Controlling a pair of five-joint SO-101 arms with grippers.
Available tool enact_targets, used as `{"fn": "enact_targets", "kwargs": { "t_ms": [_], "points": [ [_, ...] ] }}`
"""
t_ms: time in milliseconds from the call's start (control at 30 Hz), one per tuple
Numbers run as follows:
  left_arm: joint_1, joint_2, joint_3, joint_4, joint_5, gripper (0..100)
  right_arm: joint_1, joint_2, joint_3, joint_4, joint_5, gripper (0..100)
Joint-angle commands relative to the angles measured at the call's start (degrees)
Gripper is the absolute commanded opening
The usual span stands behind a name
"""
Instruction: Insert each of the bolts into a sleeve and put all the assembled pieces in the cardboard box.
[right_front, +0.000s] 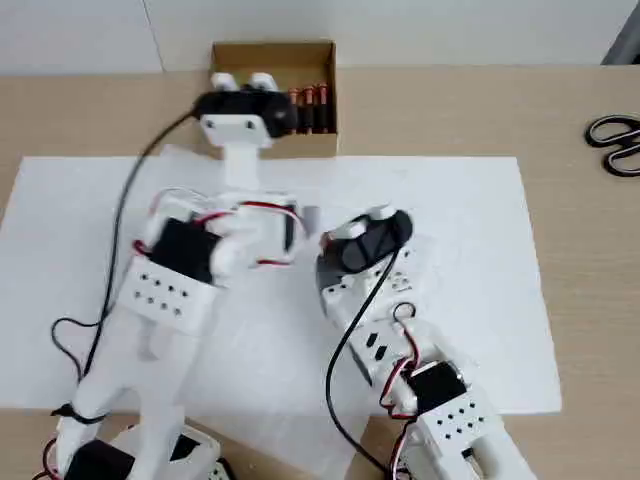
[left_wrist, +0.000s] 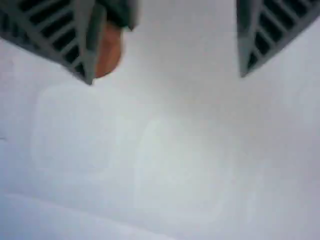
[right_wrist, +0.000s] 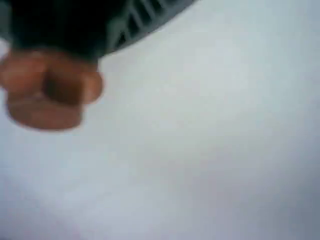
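We see the left gripper (left_wrist: 165, 77) with jaws spread wide above the white paper (right_front: 450, 250), probably just after letting go of the copper piece (right_wrist: 47, 92) that the right gripper (right_wrist: 57, 47) seems to clasp just beside it, while red pieces (right_front: 310, 108) already lie in the cardboard box (right_front: 272, 50).

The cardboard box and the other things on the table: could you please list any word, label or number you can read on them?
None: no word, number, label or sign can be read in any view.
The cardboard box looks plain brown, and the orange pieces in it, the white sheet and the scissors show no print that I can make out.
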Motion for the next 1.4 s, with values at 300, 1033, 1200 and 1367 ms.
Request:
{"fn": "enact_targets", "kwargs": {
  "t_ms": [300,1033,1200,1367],
  "points": [
    [-15.12,-0.26,-5.41,14.77,-0.62,18,5.14,28.97,-39.03,8.31,4.57,0.3],
    [-24.35,-0.26,-5.23,17.41,-0.53,18,-2.15,109.58,-109.01,-26.77,4.66,0.3],
    [-24.35,-0.26,-5.23,17.41,-0.53,18,-3.21,119.16,-117.89,-27.74,4.75,0.3],
    [-24.26,-0.26,-5.23,17.41,-0.62,18,-2.95,125.93,-124.22,-27.74,4.84,0.4]
  ]
}}
